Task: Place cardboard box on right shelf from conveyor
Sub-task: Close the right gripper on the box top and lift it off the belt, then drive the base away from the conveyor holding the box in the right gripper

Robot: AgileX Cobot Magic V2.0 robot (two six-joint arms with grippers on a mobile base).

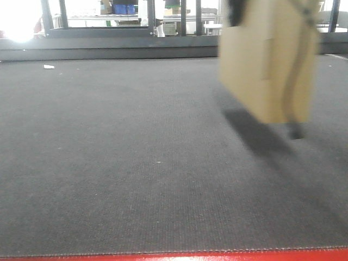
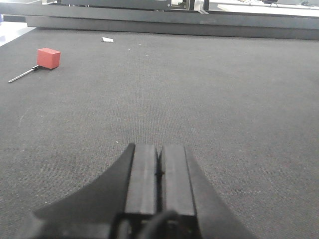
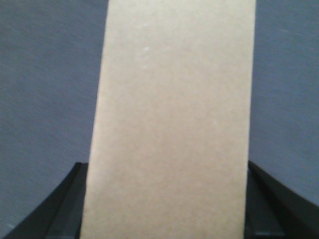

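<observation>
Box: held above conveyor, clamped between right gripper fingers. Left gripper: closed, empty, low over conveyor.

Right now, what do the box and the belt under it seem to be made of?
The cardboard box: matte tan paperboard, plain and dull. The conveyor belt: dark grey woven fabric or rubberised textile, judging by its fine weave.

Ahead of you at eleven o'clock, strong white glare washes out the far corner. Toward twelve o'clock, dark upright posts frame a distant rack holding blue bins. A low dark grey rail runs across beneath them.
</observation>
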